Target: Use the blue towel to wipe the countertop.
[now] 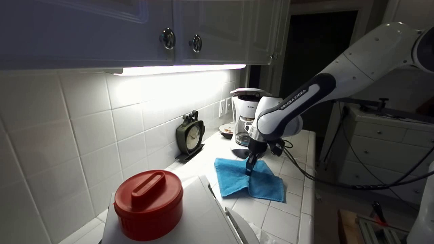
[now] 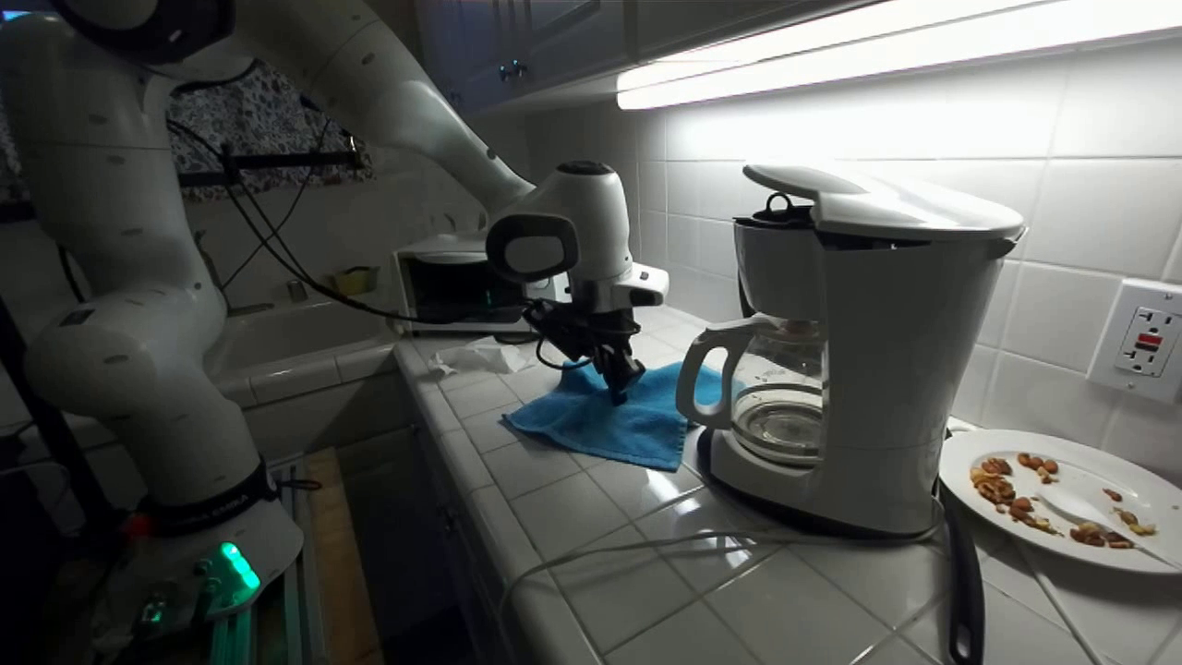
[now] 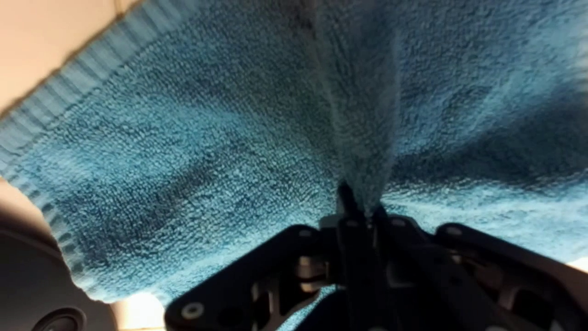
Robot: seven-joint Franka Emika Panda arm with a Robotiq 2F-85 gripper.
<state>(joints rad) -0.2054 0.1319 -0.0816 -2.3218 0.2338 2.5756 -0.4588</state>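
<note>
Where: bright turquoise-blue rumpled terry towel [image 1: 233,181] on white tiled countertop [image 1: 282,220] | Tool: black two-fingered gripper [image 3: 364,207] pinches a fold near towel's middle | Handling: likely light, soft, limp (edges may curl under) | Hold: central fold seems best

The white tiled surface [image 2: 660,605] bears a coffee maker [image 2: 886,397] and plate [image 2: 1127,468] toward its wall-side edge; a blue towel [image 2: 637,427] lies between that and the front edge, which a pale cord [image 2: 637,545] reaches.
</note>
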